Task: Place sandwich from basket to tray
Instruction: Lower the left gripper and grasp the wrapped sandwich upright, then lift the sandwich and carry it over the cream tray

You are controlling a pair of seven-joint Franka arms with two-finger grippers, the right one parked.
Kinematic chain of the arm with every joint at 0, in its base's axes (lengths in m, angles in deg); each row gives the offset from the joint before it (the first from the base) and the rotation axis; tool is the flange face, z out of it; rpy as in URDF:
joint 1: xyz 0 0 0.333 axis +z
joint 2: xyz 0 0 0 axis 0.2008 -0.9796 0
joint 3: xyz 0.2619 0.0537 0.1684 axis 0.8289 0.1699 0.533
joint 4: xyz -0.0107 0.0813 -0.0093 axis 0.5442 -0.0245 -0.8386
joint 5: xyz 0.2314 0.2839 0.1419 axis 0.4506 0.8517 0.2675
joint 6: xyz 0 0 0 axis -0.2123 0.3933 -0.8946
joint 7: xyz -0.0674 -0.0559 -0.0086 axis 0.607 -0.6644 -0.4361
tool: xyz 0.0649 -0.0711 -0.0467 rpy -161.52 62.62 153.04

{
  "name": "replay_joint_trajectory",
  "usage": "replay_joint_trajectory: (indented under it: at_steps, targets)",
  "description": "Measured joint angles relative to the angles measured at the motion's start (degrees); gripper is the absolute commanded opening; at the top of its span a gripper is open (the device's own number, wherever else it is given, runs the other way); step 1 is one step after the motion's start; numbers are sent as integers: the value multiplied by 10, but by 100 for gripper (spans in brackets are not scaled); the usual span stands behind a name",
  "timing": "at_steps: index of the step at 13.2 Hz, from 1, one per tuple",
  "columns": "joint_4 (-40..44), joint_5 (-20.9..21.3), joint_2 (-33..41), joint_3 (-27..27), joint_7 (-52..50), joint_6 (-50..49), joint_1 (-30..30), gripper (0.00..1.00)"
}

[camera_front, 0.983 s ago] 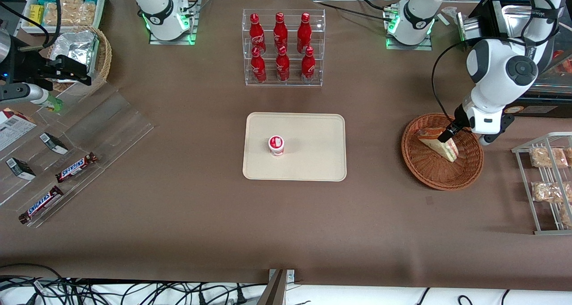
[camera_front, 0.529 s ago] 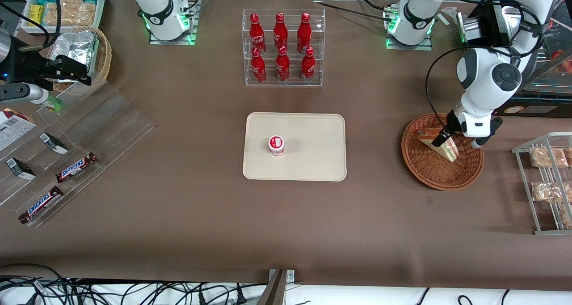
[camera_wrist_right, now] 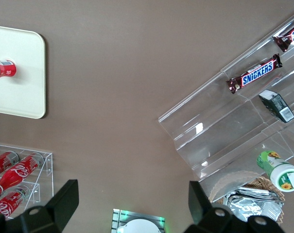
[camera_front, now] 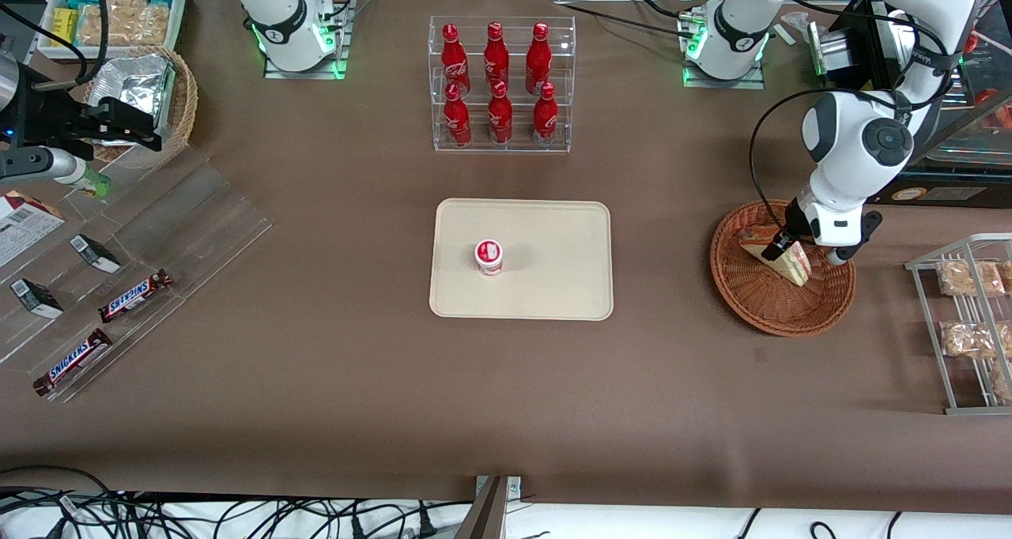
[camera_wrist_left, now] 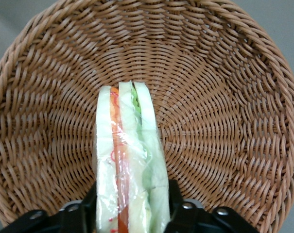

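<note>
The clear-wrapped sandwich [camera_front: 779, 254] [camera_wrist_left: 129, 160] stands on edge in the reddish-brown wicker basket [camera_front: 759, 306] [camera_wrist_left: 224, 87] toward the working arm's end of the table. My left gripper [camera_front: 783, 245] [camera_wrist_left: 132, 206] is closing on the sandwich, one black finger [camera_wrist_left: 90, 204] beside each bread face. The red and green filling layers show between the fingers. The cream tray [camera_front: 553, 286] [camera_wrist_right: 20, 73] lies in the middle of the table, well apart from the basket, with a small red-and-white cup [camera_front: 489, 256] standing on it.
A clear rack of red bottles [camera_front: 500, 81] stands farther from the front camera than the tray. A wire rack of bagged snacks [camera_front: 968, 318] sits beside the basket at the table's edge. Clear display steps with Snickers bars [camera_front: 103, 318] lie toward the parked arm's end.
The left arm's wrist has moved straight down a little, with the gripper now closing on the sandwich. The sandwich has not moved from its place in the basket.
</note>
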Motion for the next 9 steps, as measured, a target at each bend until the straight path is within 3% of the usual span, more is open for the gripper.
replay_joint_trajectory:
  at_steps: [5,9]
  targets:
    - [15,22,7,-1,5,-39,0,0]
    - [148,23,46,-12,50,-266,-3,0]
